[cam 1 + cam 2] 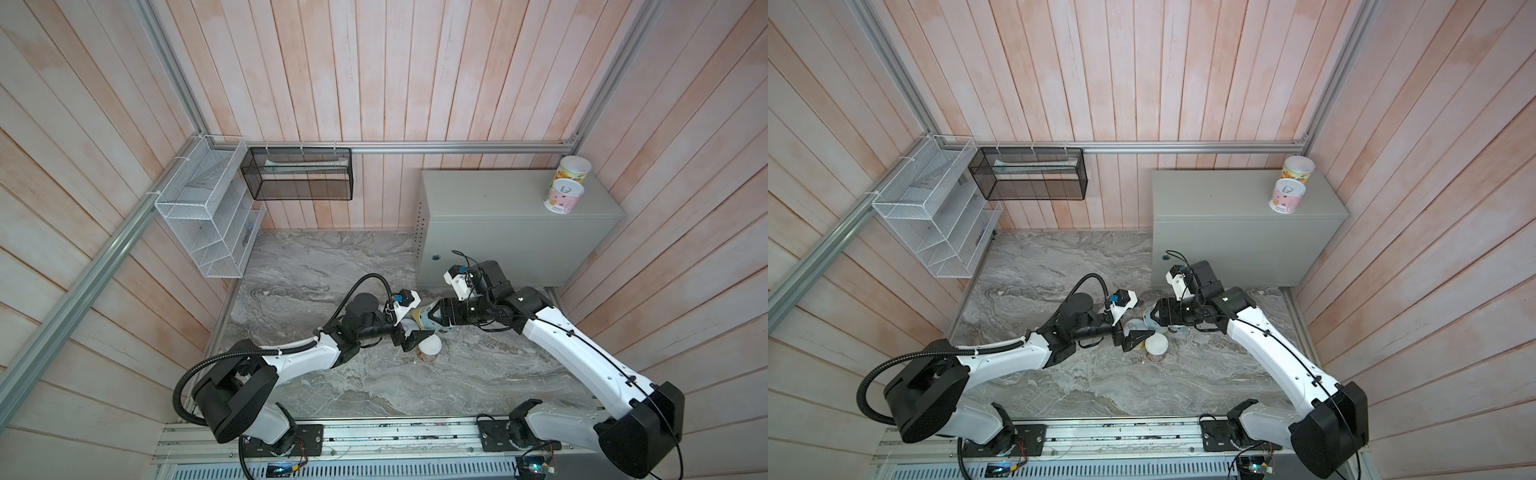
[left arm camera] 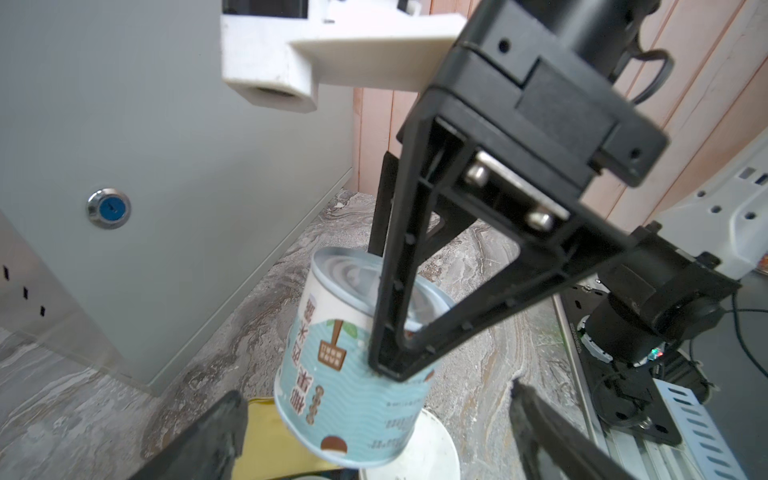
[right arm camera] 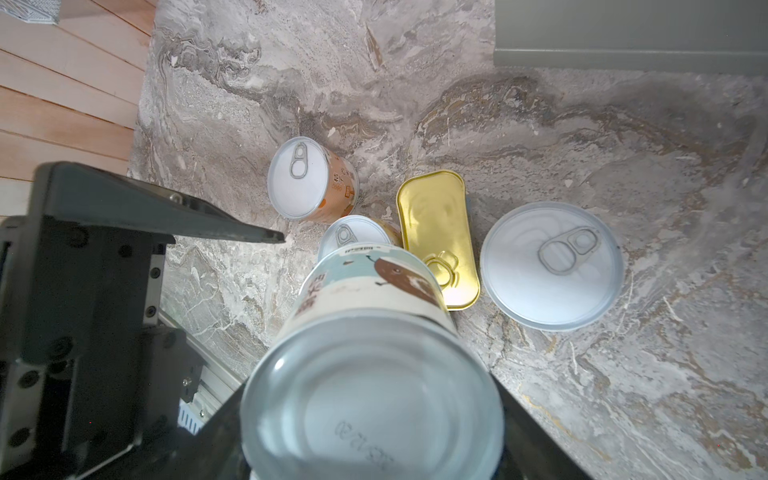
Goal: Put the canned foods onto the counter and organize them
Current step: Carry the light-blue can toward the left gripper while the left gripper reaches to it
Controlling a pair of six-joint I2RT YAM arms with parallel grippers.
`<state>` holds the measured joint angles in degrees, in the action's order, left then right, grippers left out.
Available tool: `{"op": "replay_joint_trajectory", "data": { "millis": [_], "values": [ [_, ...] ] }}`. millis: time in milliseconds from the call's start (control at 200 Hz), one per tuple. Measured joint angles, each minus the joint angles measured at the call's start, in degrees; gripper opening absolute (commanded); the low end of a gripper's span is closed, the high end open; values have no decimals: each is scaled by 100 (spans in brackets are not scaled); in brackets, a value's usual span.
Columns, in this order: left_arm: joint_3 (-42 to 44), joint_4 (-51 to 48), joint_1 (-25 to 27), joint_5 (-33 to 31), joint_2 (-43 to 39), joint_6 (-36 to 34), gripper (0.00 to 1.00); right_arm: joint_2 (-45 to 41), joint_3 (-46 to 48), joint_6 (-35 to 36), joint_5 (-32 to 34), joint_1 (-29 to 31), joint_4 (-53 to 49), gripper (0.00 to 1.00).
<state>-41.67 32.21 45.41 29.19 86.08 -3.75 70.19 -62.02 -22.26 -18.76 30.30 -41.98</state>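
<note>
**Right hand holds a blue tin above the slab; the counter top is where it goes.**

The right hand [image 1: 430, 319] pinches the blue tin [image 2: 349, 399] across its side wall, and the tin is tilted with its stamped end toward the wrist. The left hand [image 1: 411, 337] sits just beside at about the same height, fingers spread wide and empty. Under the held tin, close together on the slab [image 1: 332, 270], are a gold-top tin [image 3: 432, 220], a white-top tin [image 3: 552, 266] and an orange tin [image 3: 307, 178]. The counter [image 1: 498, 203] stands near, behind the hand, with its top higher. A pink tin [image 1: 564, 196] and a yellow tin [image 1: 574, 168] stand at its far right corner, well apart from the hand. The step likely goes best by holding the tin there for the left hand to grip, then letting go. The left hand can then set it flat in line with the pink one, leaving room for the rest.
</note>
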Motion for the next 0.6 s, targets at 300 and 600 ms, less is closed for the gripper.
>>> {"op": "replay_joint_trajectory", "data": {
  "millis": [300,600],
  "values": [
    [-326,9,68,358,411,-127,100,0,-173,136,-243,-15,-201,45],
    [-459,4,129,407,540,-249,93,0,-181,190,-492,-52,-323,44]
  ]
}}
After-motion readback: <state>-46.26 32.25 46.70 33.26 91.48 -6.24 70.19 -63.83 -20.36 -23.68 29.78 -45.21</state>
